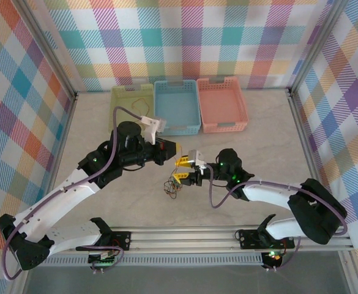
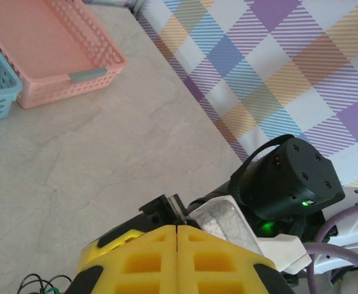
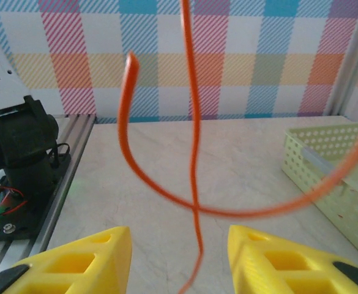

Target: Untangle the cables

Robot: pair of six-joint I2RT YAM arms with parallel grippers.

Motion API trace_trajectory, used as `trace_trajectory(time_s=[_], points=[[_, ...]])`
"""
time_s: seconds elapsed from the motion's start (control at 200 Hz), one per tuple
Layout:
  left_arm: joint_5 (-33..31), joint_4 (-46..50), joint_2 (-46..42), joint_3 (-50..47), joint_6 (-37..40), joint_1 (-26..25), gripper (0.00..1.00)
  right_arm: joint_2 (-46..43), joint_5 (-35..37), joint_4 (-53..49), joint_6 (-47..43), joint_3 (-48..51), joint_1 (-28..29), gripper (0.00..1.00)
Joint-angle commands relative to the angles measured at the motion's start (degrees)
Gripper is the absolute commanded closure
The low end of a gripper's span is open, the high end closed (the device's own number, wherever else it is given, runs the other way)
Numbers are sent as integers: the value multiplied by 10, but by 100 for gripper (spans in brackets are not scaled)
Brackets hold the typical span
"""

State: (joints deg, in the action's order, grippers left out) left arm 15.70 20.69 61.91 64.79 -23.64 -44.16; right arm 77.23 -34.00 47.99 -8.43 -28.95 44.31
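left end effector (image 1: 172, 149): pads pressed flat together (image 2: 177, 236); an orange cable pinched between them.
right end effector (image 1: 180, 169): fingers apart (image 3: 179, 236), clamped on nothing; one orange cable (image 3: 192, 122) hangs loose through the gap.
cables (image 1: 172, 188): small dark tangle on the worktop (image 1: 264, 144), mid-table, just beside the right end effector at its 7 o'clock. In the left wrist view it peeks in at 7 o'clock (image 2: 41, 285), black and green strands.
orange cable run: rises out of frame at 12 o'clock and loops off toward 3 o'clock; its upper end is held by the left end effector.
crowding: the end effectors sit near each other, left one at 11 o'clock of the right. The right arm's black housing (image 2: 289, 177) is right behind the left fingers.
baskets: green (image 1: 133, 101), blue (image 1: 177, 107), pink (image 1: 223, 104), side by side at 12 o'clock, well apart from the tangle. Green basket (image 3: 331, 171) is at 3 o'clock in the right wrist view.
rail (image 1: 185, 234): 6 o'clock edge, carries both bases.
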Motion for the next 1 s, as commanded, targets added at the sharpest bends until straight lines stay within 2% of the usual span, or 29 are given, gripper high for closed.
trace_trajectory(time_s=[0.0, 0.5, 0.605, 0.995], points=[[29, -9, 6, 25, -13, -7, 100, 22, -20, 28, -2, -26, 10, 56], [80, 18, 20, 132, -14, -7, 100, 75, -6, 41, -5, -25, 10, 74], [85, 27, 19, 156, -12, -7, 100, 81, 3, 36, -11, -21, 10, 75], [37, 68, 9, 242, 23, -7, 100, 82, 70, -26, -35, -14, 9, 75]])
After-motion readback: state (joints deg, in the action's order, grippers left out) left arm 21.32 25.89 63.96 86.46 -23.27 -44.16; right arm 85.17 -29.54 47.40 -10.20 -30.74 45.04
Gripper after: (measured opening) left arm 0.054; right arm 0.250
